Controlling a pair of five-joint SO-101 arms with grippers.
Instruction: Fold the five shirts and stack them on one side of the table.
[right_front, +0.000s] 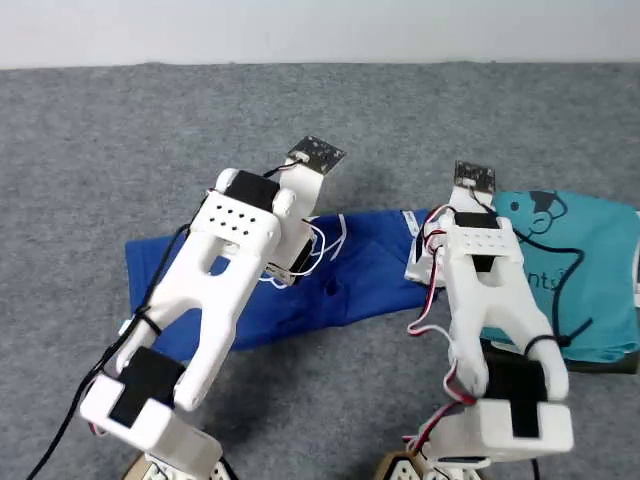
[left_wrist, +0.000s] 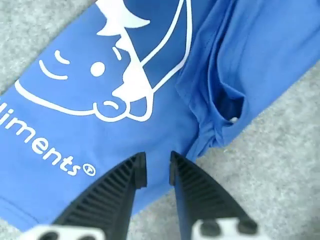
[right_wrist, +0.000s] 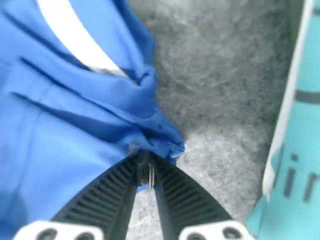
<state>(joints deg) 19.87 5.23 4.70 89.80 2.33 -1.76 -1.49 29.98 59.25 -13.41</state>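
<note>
on the grey felt-covered table, taken from the left side across to the right:

- blue shirt: it is lying in a long crumpled band across the middle of the table, with its left end reaching out past the left arm and its right end stopping just short of the teal shirt. its white cartoon print is facing up, and folds are bunching beside it.
- left arm: white, it is leaning in from the near edge and hanging over the left half of the blue shirt.
- left gripper: it is pointing down at the shirt's near hem beside the print. the black ribbed jaws are standing a narrow gap apart and are gripping nothing, with blue cloth showing through the gap.
- right gripper: it is sitting at the right end of the blue shirt, jaws pressed together and pinching a puckered fold at the cloth's edge. bare grey felt is lying just beyond the pinch.
- right arm: white, it is reaching in from the near edge between the two shirts.
- teal shirt: it is lying flatter at the table's right side with its dark print up, apart from the blue shirt. its edge is showing near the right gripper, not touching it.
</note>
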